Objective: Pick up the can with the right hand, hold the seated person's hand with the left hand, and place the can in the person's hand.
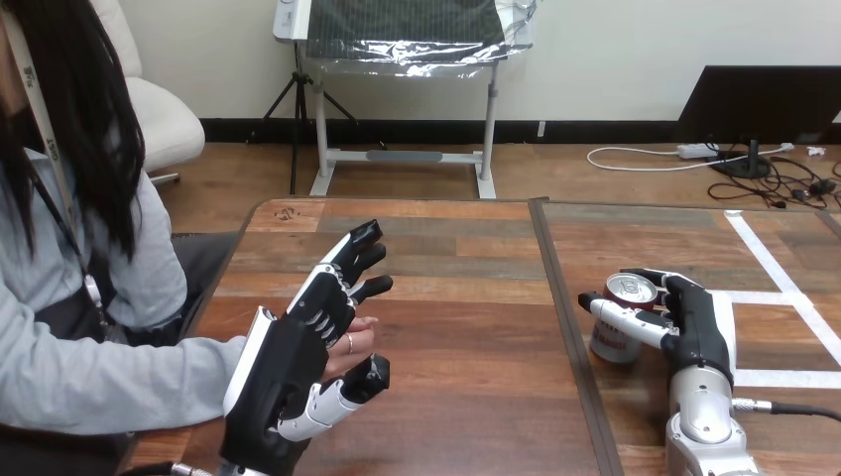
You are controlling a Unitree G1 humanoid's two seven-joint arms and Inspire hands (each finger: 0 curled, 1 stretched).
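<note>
Wooden tabletop (456, 397) carries it all. Nearest us, at the left, our left hand (293, 362) keeps its fingers straight; the person's hand (354, 343) lies behind and below it, unclasped. We judge our left hand is held idle in the air. Farther right, our right hand (699, 332) wraps the can (615, 349), which stands upright on the tabletop, gripped for lifting.
</note>
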